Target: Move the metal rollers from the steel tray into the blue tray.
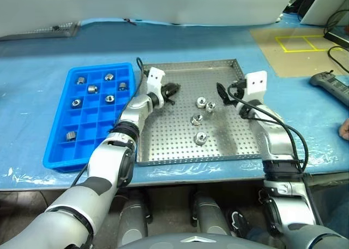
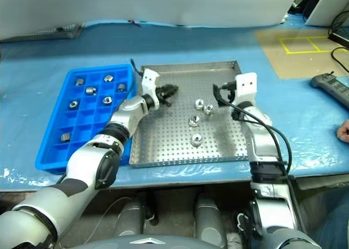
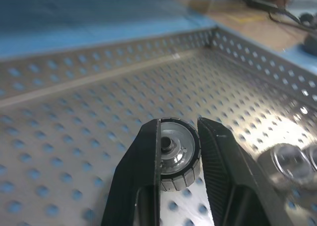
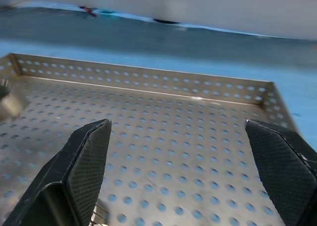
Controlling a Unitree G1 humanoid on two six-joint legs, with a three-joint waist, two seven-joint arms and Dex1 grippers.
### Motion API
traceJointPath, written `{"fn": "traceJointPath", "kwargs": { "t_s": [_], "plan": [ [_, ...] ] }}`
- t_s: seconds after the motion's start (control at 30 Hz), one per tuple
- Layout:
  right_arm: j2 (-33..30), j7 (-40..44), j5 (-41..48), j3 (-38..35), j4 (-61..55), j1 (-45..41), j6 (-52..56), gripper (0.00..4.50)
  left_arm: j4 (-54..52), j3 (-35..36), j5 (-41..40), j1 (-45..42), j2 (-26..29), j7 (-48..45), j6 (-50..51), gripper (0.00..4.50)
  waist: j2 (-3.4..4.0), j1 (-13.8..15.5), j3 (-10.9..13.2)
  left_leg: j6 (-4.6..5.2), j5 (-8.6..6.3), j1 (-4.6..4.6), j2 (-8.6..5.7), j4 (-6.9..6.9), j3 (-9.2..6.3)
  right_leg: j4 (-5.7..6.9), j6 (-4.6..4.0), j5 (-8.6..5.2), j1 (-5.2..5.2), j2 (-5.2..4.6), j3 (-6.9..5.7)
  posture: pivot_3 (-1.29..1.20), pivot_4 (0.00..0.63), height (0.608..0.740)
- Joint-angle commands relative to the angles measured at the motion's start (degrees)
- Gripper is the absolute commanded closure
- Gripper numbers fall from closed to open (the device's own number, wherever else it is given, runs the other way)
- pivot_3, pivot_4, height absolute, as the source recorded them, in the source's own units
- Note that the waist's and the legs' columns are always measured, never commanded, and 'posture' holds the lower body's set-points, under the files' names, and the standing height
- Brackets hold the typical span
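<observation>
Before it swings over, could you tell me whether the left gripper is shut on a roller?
Yes: the left gripper is shut on a metal roller.

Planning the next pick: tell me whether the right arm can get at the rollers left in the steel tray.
Probably yes. The right tool hangs open over the steel tray, with four loose rollers just to its left and nothing between. The left tool, shut on one roller, sits farther left.
</observation>
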Motion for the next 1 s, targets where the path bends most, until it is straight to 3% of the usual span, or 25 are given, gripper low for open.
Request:
{"fn": "traceJointPath", "kwargs": {
  "t_s": [0.03,0.23,0.33,0.47,0.67,1.0],
  "plan": [
    [1.4,5.5,1.3,1.8,6.7,-7.2,-4.1,0.00,-18.5,-0.3,-1.2,4.9,1.0,3.2,2.2,3.69,0.00,0.8,0.0,0.08,0.06,0.01,0.03,0.00,0.00,0.06,0.00,0.00,-0.05,0.01,0.01,-0.02,0.150,0.740],
    [5.0,12.5,0.6,3.1,25.5,-18.8,-11.8,0.00,-54.9,-1.4,-0.6,22.2,3.3,11.3,18.7,3.69,0.01,4.5,0.0,-0.10,0.12,0.03,0.17,-0.02,-0.03,0.21,-0.08,-0.05,-0.04,0.02,-0.16,0.23,0.150,0.740],
    [6.9,14.5,0.1,3.2,34.2,-23.0,-15.8,0.00,-67.2,-0.5,0.0,31.4,5.1,14.7,24.3,3.69,0.01,6.8,0.0,-0.27,0.10,0.01,0.26,-0.02,-0.07,0.22,-0.10,-0.06,-0.02,0.02,-0.28,0.32,0.150,0.740],
    [9.4,16.6,-0.4,3.1,42.5,-27.2,-19.8,0.00,-76.0,1.7,0.3,40.0,6.5,19.0,29.1,3.69,0.07,9.4,0.1,-0.33,0.12,-0.02,0.27,-0.04,-0.11,0.23,-0.11,-0.07,-0.01,0.01,-0.33,0.41,0.150,0.740],
    [11.2,17.3,-0.7,2.4,47.1,-29.6,-23.0,0.00,-76.5,3.8,-0.1,44.9,7.8,21.9,29.3,3.69,0.08,12.0,0.1,-0.46,0.17,0.01,0.18,-0.26,-0.24,0.24,-0.07,-0.09,0.00,0.00,-0.31,0.42,0.150,0.740],
    [10.2,17.1,-0.7,2.5,44.3,-26.8,-22.3,0.00,-61.0,2.8,-0.5,36.6,10.5,19.5,24.3,3.69,0.07,12.2,0.1,-1.02,0.56,0.05,0.16,-0.79,-0.43,0.27,-0.05,-0.10,-0.23,0.08,-0.33,0.34,0.150,0.740]
  ]
}}
